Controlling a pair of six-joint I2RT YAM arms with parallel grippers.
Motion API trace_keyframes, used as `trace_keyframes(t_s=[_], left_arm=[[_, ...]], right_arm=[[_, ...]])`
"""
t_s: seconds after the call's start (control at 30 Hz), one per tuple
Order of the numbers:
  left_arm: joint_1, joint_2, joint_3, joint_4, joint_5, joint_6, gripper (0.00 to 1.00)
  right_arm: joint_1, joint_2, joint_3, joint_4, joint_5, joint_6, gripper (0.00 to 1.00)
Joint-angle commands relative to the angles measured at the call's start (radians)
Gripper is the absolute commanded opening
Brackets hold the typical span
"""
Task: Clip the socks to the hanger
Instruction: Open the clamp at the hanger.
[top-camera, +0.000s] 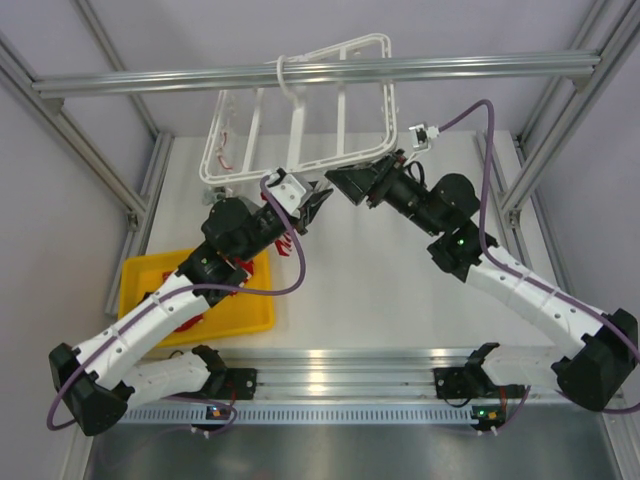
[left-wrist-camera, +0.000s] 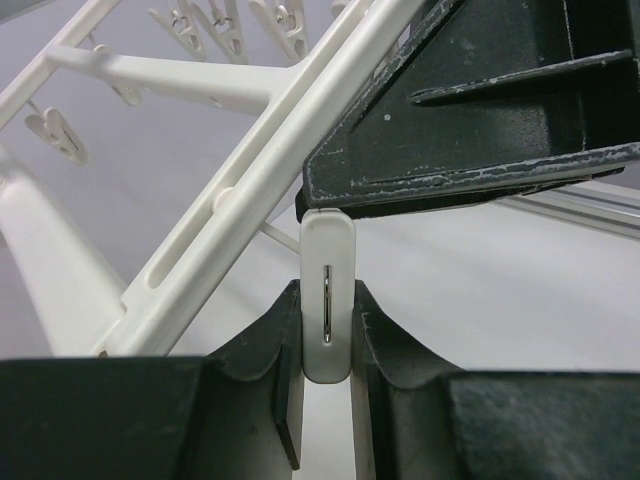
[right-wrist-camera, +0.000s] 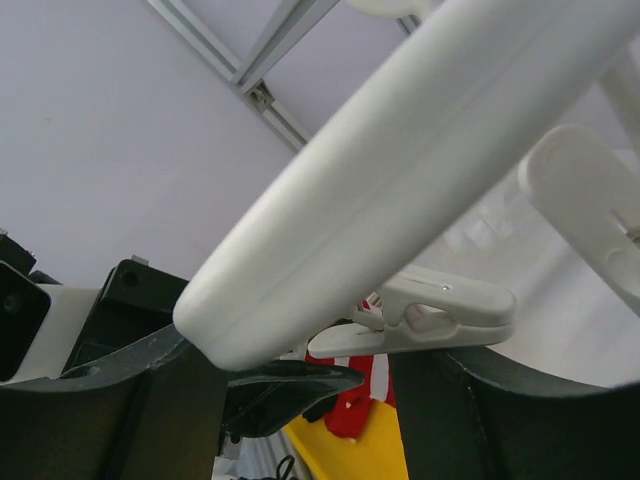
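Note:
The white hanger hangs from the cross rail at the back, and its thick bar fills the right wrist view. My left gripper is shut on a white clip under the frame's near edge. A red sock with white stripes shows just below a clip; I cannot tell whether it is clamped. My right gripper faces the left gripper nose to nose, its jaws open around the bar and clip without pressing them. Another red sock lies in the tray, partly under the left arm.
A yellow tray sits on the table at the near left. An aluminium rail crosses above the hanger, with frame posts on both sides. Purple cables loop beside each wrist. The hanger's other clips dangle further back.

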Motion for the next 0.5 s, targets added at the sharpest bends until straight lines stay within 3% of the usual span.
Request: trace_keyframes(t_s=[0.0,0.33,0.47], left_arm=[[-0.007,0.005,-0.004,0.054,0.022,0.028,0.0],[-0.013,0.027,0.003,0.043,0.015,0.039,0.0],[-0.013,0.028,0.003,0.043,0.021,0.03,0.0]], right_arm=[[0.028,-0.02,0.014,0.012,0.052,0.019,0.59],[0.048,-0.022,-0.011,0.058,0.023,0.02,0.65],[0.054,-0.02,-0.026,0.068,0.011,0.0,0.61]])
